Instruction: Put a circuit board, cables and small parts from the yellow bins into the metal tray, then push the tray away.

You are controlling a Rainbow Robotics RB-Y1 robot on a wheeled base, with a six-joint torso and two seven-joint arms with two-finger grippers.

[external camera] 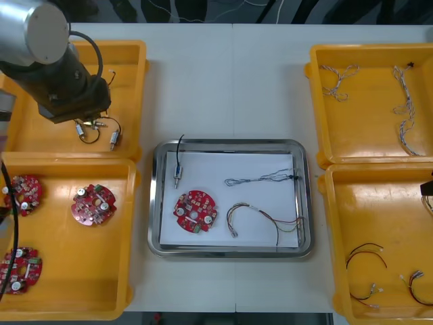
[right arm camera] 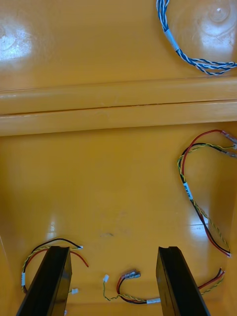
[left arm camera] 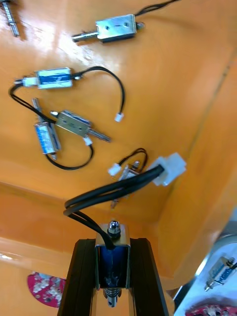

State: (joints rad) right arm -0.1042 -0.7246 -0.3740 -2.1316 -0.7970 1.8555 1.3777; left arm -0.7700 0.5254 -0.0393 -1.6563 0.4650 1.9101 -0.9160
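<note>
The light table [external camera: 230,81] is carrying four yellow plastic bins, two per side, with a shiny metal tray [external camera: 306,203] with a white inside sitting between them. The left gripper [left arm camera: 112,244] is clamping a small silver metal part [left arm camera: 113,259] between its black fingers. The part's twin black cable [left arm camera: 98,197] is looping out to a white connector [left arm camera: 170,168]. The gripper is hanging over the near corner of the far left bin [external camera: 125,88], on the tray side. Several more loose metal parts with black cables [left arm camera: 53,78] are lying on that bin's floor.

The tray is already holding a round red circuit board [external camera: 195,211], a twisted blue and white cable [external camera: 260,178], a red and yellow cable [external camera: 264,220] and one tray metal part on a black lead [external camera: 177,172], all lying apart. The near left bin [external camera: 74,271] is holding three spare red boards [external camera: 93,204].

The right gripper [right arm camera: 112,254] is hovering over the near right bin [external camera: 385,217], fingers spread wide with nothing between them, above loose red and yellow cables [right arm camera: 202,197]. The far right bin [external camera: 365,135] is holding spare blue and white cables [external camera: 406,112].
</note>
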